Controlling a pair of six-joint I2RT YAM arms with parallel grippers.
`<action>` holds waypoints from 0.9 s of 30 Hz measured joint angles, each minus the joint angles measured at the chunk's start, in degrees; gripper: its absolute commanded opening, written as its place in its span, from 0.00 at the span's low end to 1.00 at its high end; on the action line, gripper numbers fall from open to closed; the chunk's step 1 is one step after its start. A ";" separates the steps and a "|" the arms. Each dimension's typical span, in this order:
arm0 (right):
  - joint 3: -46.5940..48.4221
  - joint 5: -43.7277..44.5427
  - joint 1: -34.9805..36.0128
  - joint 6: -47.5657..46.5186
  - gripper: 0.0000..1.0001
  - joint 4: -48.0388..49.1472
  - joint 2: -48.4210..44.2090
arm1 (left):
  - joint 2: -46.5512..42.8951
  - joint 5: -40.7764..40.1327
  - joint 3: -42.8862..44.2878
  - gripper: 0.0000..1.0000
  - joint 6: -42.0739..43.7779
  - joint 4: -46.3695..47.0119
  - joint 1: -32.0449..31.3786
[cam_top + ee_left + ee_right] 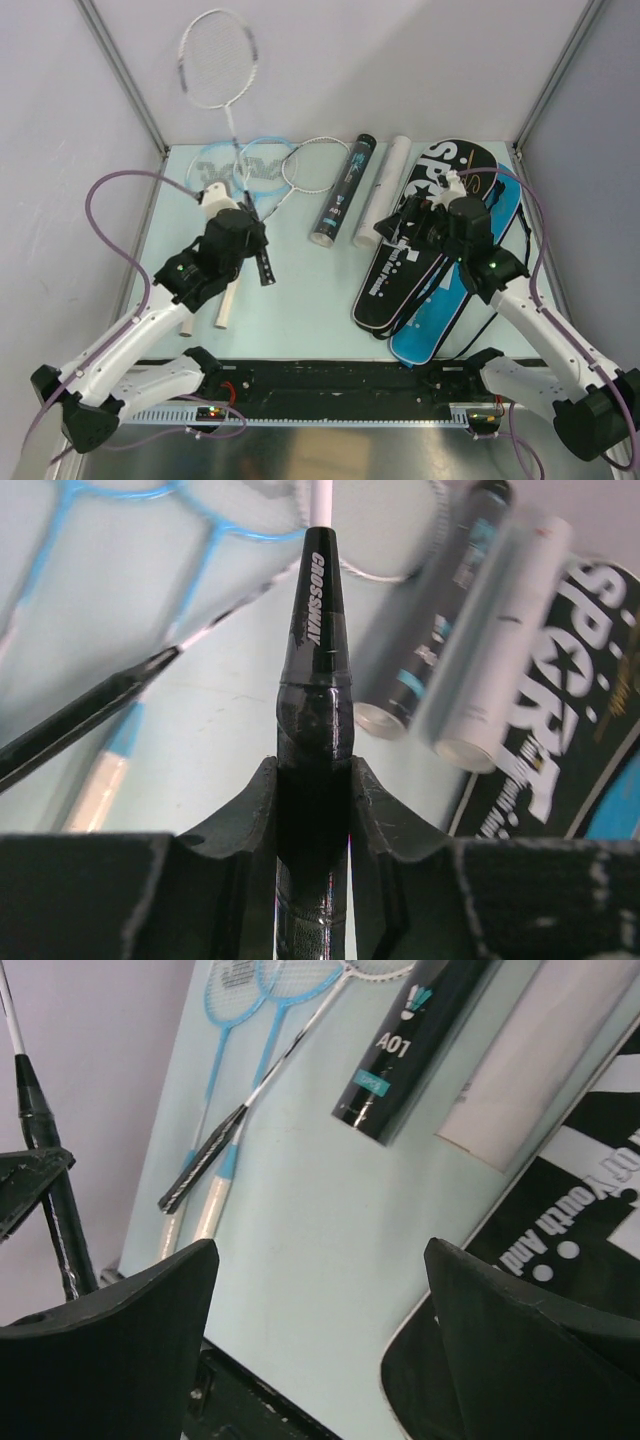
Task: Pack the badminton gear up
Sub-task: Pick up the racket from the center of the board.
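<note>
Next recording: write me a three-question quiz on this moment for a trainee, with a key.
1. True or false: the left pincer is shut on the black handle of the raised racket.
2. Which bag lies on top? A) the black bag B) the blue bag
3. Fill in: the right pincer, near the black bag, stands ____ and holds nothing.
Key: 1 true; 2 A; 3 open.
</note>
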 measured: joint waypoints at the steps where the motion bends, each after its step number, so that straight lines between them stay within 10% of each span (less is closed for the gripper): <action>1: 0.00 -0.20 0.44 1.14 0.88 0.74 0.61 | 0.20 -0.20 0.66 0.00 1.38 0.79 -2.08; 13: 0.00 2.64 8.59 9.97 0.81 15.65 8.11 | 6.88 5.09 1.40 0.00 10.40 6.21 -18.51; 27: -0.02 5.14 11.04 16.04 0.73 28.96 16.76 | 8.17 7.43 0.85 0.00 11.26 9.55 -22.71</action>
